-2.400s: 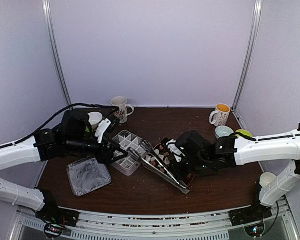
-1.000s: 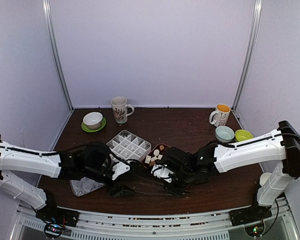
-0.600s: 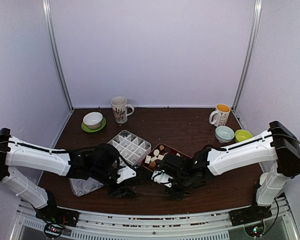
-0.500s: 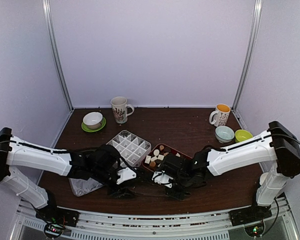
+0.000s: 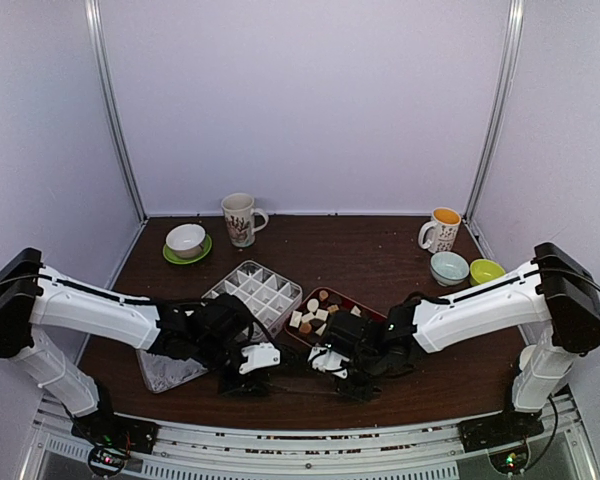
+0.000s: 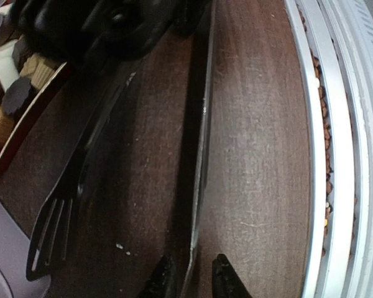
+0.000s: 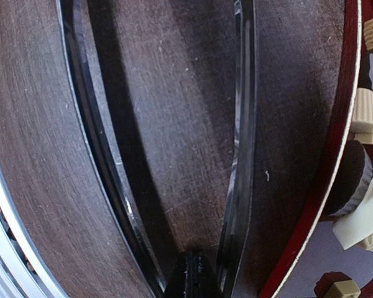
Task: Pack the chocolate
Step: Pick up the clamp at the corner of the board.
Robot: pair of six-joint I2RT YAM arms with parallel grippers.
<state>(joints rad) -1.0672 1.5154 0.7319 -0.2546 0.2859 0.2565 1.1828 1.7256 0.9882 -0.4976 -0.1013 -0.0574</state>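
Plainly, we find the packing not begun. On the dark table (image 5: 380,250), the white divided box (image 5: 258,292) shows bare compartments as far as the top view lets us judge. The chocolate (image 5: 315,312), in cream, tan and dark pieces, sits heaped in the red tray (image 7: 351,49) just beside the box. A clear plastic lid or tray (image 5: 165,372) lies at the box's near left, partly under the left arm. Every piece is therefore left to move, and we judge the step in hand to be taking up the metal tongs (image 6: 196,155). They lie flat on the narrow strip of table between the red tray and the front rail (image 6: 323,155). Room is tight there: the rail runs close along one arm of the tongs and the tray rim along the other, so we judge the open way to be upward. The back of the table is freer, with mugs and bowls standing well apart. The left gripper (image 6: 193,282) is narrow, its fingertips (image 6: 227,282) astride one tong arm — whether they press it we cannot tell. The right gripper (image 7: 193,276) is closed, its tip between the two tong arms — what it pinches, if anything, is hidden.
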